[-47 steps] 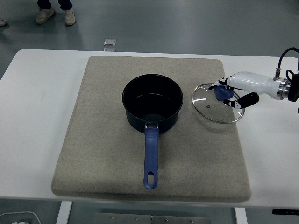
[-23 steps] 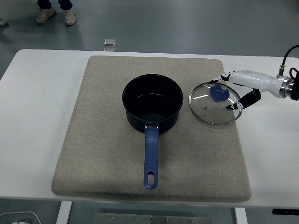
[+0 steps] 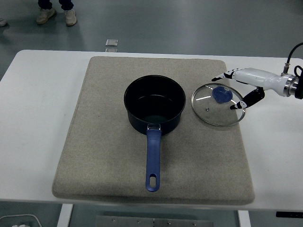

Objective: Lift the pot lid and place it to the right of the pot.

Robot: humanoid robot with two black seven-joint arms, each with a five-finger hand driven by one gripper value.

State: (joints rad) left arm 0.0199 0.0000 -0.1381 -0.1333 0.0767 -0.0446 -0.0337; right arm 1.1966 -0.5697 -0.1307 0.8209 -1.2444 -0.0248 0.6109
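Note:
A dark blue pot with a long blue handle stands uncovered in the middle of a grey mat. Its glass lid with a blue knob lies flat on the mat just right of the pot. My right hand, white with black fingertips, reaches in from the right edge. Its fingers are spread open around the lid's right rim and hold nothing. The left arm is out of view.
The mat covers most of the white table. A person's feet show on the floor beyond the table's far left, and a small grey object lies on the floor behind the table.
My right hand let go of the lid's knob and drew back to the right. The lid settled flat on the mat, slightly nearer the pot.

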